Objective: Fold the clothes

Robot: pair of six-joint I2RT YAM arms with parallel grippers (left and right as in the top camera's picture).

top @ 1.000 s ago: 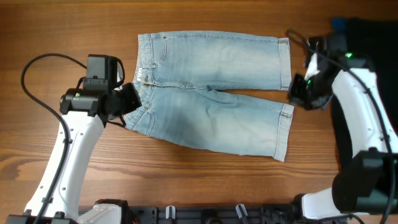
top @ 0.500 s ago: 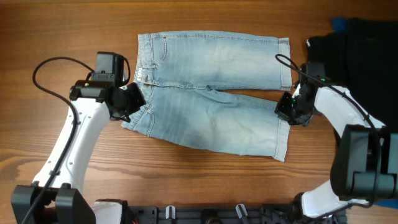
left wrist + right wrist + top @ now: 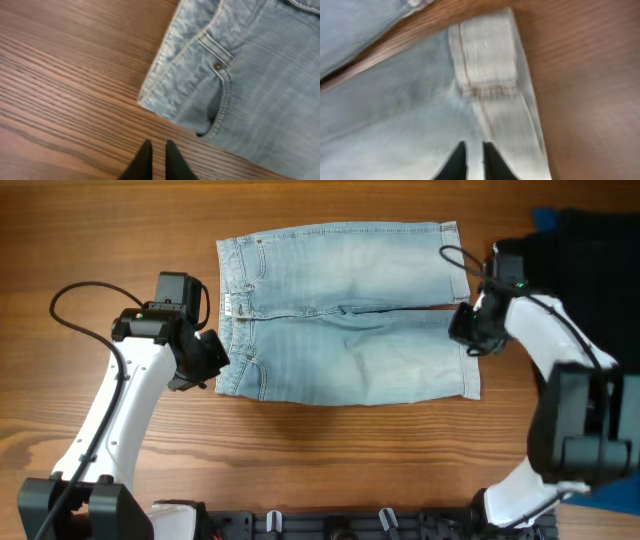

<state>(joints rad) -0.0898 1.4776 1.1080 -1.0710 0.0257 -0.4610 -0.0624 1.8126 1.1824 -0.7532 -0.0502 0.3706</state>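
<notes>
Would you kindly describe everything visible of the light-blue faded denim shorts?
The light-blue faded denim shorts lie flat, unfolded, on the wooden table, waistband on the robot's left, both legs side by side running to its right, ending in paler turned-up cuffs. Stitched pocket seams and a rivet show by the waistband. The left gripper hovers over bare wood just off a waistband corner; the right gripper is above one leg's cuff, contact unclear.

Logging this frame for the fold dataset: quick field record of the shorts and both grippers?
shorts: flat on the table, unfolded, legs side by side, waistband toward the left arm
left gripper: over bare wood beside the waistband corner, fingers nearly together, holding nothing
right gripper: over a leg near its cuff, fingers close; grip on cloth unclear
black garment: far right, apart from the shorts
</notes>
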